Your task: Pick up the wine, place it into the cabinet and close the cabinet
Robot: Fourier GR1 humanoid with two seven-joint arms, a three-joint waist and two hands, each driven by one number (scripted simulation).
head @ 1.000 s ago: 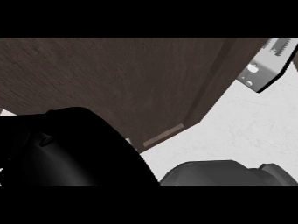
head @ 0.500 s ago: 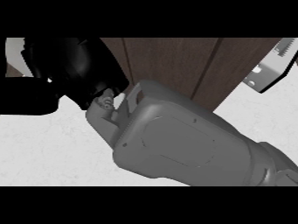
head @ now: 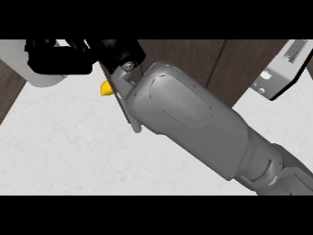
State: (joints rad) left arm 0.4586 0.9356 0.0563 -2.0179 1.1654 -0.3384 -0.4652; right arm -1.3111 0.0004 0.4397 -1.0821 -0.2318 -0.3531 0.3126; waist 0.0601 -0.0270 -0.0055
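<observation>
right hand (head: 84, 55) at 11 o'clock, finger state unreadable | left hand unseen | wine not visible, location unknown | we reach beside dark cabinet door (head: 206, 69) | risk: grey forearm (head: 192, 119) clips yellow object (head: 106, 88) or door

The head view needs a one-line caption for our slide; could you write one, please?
Grey forearm reaches up across the white counter, its black hand at the dark wood cabinet.
</observation>
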